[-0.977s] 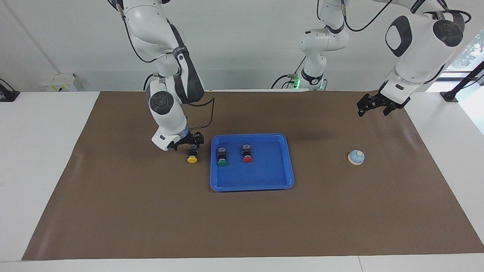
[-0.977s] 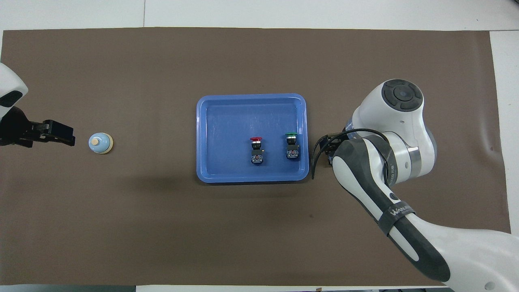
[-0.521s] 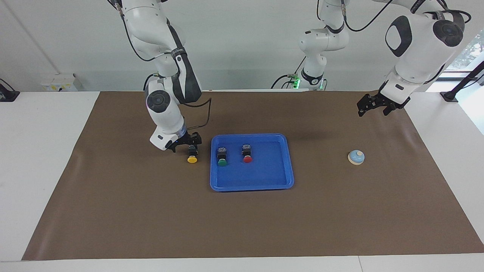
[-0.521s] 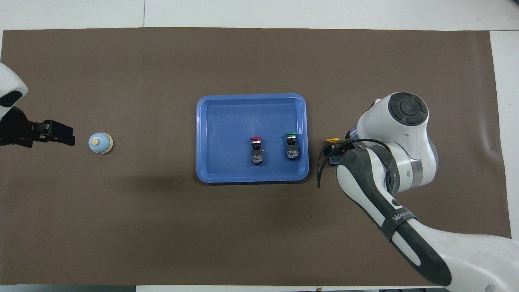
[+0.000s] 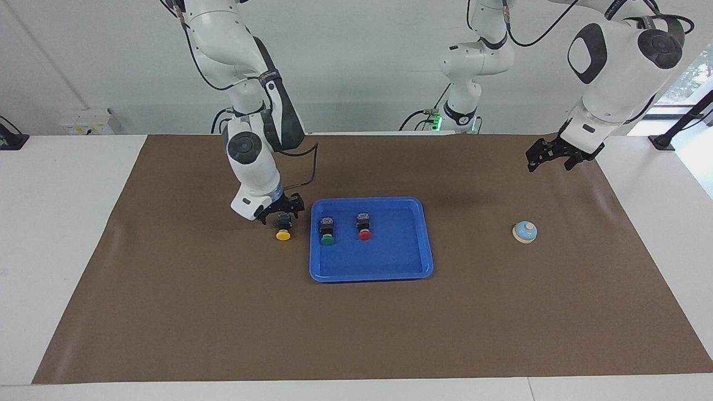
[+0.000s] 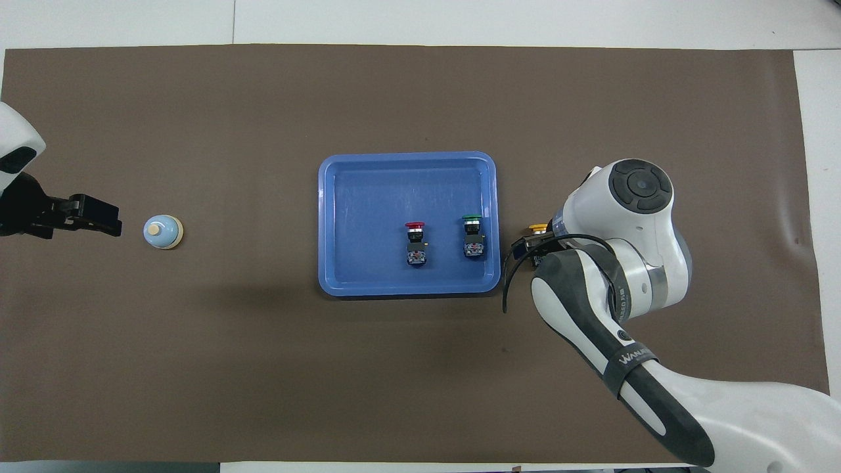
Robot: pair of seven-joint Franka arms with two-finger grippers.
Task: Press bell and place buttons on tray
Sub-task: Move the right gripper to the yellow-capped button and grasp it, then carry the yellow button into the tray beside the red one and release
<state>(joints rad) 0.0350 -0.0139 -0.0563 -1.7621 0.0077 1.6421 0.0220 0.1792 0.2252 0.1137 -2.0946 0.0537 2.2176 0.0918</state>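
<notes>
Right gripper (image 5: 284, 210) has shifted slightly toward tray (image 5: 426, 245), jaws wide, low over yellow button (image 5: 283, 229) lying on mat beside tray. Left gripper (image 5: 548, 156) unchanged, wide, waiting near bell (image 5: 525, 231).

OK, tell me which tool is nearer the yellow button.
Right. The right tool is down at the yellow button, beside the tray. The left tool waits in the air near the bell.
</notes>
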